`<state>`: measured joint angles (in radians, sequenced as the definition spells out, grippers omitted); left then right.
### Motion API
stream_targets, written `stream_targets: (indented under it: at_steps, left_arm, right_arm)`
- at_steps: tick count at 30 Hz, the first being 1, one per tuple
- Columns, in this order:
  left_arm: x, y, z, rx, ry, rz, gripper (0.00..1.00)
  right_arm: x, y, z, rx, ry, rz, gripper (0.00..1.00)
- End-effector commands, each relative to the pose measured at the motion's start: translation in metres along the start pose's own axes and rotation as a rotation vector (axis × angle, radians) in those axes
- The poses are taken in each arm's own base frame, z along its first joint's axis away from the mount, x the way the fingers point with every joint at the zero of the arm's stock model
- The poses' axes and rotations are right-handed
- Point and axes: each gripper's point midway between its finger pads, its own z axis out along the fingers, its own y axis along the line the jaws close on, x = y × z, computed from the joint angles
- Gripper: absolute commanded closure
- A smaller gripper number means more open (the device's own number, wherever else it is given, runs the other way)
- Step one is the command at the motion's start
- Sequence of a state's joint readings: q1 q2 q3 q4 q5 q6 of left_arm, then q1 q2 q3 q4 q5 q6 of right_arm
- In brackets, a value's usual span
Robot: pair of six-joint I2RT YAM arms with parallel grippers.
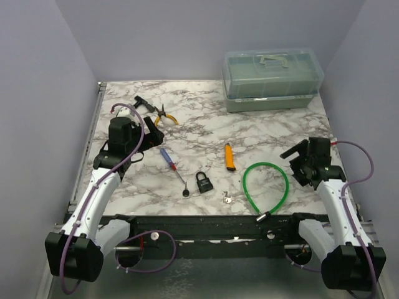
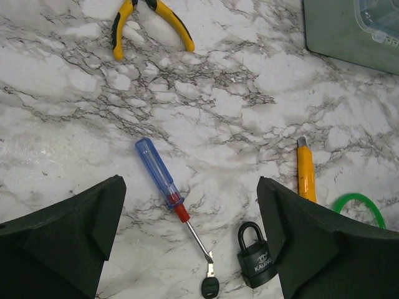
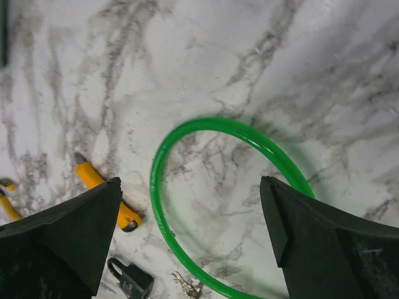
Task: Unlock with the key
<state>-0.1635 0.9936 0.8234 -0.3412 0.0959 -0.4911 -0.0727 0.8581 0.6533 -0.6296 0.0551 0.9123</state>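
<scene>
The black padlock (image 1: 203,181) lies shut on the marble table, near the front middle. It also shows in the left wrist view (image 2: 255,261) and the right wrist view (image 3: 131,280). The tiny silver key (image 1: 228,198) lies to its right, by the green cable loop (image 1: 266,187), and shows in the right wrist view (image 3: 189,286). My left gripper (image 1: 145,116) is open and empty, raised at the back left (image 2: 191,240). My right gripper (image 1: 294,160) is open and empty, raised over the cable loop (image 3: 190,240).
A blue-and-red screwdriver (image 1: 168,159) lies left of the padlock, with a black-headed key (image 1: 186,192) at its tip. An orange utility knife (image 1: 230,157), yellow pliers (image 1: 163,115) and a clear toolbox (image 1: 272,79) lie farther back.
</scene>
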Motion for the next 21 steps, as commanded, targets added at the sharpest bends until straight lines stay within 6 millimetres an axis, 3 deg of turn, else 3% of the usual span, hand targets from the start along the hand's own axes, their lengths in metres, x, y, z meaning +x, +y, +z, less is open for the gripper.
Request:
stream_targets:
  at_steps: [1, 9, 16, 21]
  left_arm:
    - [0.002, -0.012, 0.0, 0.045, 0.034, 0.017, 0.07]
    - [0.01, -0.014, 0.004, 0.046, 0.061, 0.025, 0.09]
    - [0.01, -0.013, 0.006, 0.044, 0.07, 0.026, 0.09]
    - [0.011, -0.012, 0.006, 0.04, 0.07, 0.027, 0.09]
  right_arm:
    - [0.034, -0.05, 0.001, 0.24, 0.125, 0.078, 0.0]
    - [0.068, -0.073, 0.017, 0.335, 0.248, 0.133, 0.0]
    - [0.08, -0.095, 0.019, 0.44, 0.292, 0.118, 0.04]
    - [0.086, -0.094, 0.017, 0.412, 0.32, 0.109, 0.09]
